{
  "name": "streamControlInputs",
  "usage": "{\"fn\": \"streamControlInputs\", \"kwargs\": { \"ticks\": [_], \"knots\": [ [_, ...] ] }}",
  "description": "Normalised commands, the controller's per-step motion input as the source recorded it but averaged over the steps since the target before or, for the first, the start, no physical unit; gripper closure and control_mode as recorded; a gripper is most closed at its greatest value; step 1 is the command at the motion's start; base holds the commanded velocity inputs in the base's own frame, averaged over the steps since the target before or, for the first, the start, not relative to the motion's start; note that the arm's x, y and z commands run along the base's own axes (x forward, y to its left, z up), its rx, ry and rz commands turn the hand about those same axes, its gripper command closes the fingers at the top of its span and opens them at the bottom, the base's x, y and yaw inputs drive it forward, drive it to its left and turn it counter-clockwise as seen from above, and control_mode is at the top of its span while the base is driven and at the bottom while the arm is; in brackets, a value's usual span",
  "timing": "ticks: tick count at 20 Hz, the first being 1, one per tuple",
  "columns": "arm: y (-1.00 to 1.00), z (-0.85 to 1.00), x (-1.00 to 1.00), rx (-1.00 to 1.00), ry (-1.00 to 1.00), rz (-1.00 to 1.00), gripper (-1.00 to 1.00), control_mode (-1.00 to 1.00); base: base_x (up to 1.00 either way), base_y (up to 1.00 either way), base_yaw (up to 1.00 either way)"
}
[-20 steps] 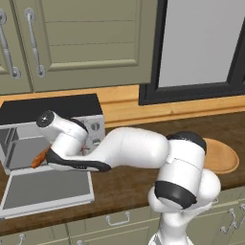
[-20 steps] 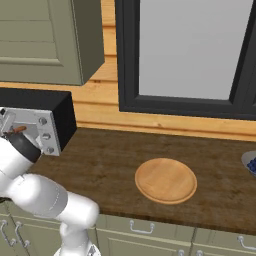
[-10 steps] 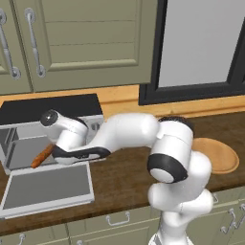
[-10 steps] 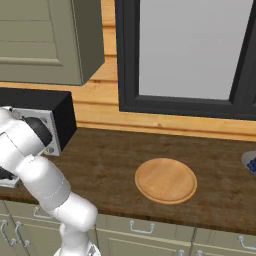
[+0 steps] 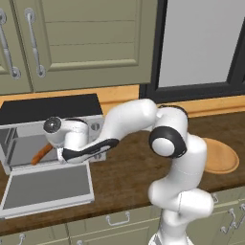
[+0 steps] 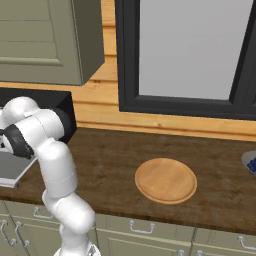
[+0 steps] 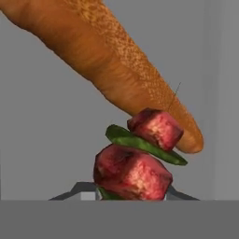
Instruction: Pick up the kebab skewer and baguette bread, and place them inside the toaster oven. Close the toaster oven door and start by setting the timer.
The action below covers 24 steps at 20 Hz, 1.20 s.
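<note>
Arm has risen at the elbow, carrying the gripper (image 5: pixel 61 152) into the toaster oven (image 5: pixel 50 134), jaws pinching the kebab skewer (image 7: pixel 135 161) (baguette (image 7: pixel 112 65) inside, at 11 o'clock): release comes next.

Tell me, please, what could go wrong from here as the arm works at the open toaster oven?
The claw is shut on the kebab skewer, whose chunks sit right by the baguette bread. Pushing further might shove the loaf, already in the toaster oven. Letting go tilted could leave the skewer leaning on the loaf. The toaster oven door lies open under the arm, so a low retreat may knock it.
</note>
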Motion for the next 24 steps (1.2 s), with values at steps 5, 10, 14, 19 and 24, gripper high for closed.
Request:
{"fn": "streamControlInputs", "kwargs": {
  "ticks": [5,10,14,19,24],
  "knots": [
    [0.07,0.21,0.08,0.00,-0.02,0.00,-1.00,-1.00,0.00,0.00,0.00],
    [0.00,0.22,0.00,0.00,0.00,0.00,-1.00,-1.00,0.00,0.00,0.00],
    [0.00,0.29,0.00,0.03,0.00,0.00,-1.00,-1.00,0.00,0.00,0.00],
    [0.00,0.52,0.00,0.14,0.00,0.00,-1.00,-1.00,0.00,0.00,0.00],
    [0.00,0.62,0.00,0.18,0.00,0.00,-1.00,-1.00,0.00,0.00,0.00]
  ]
}}
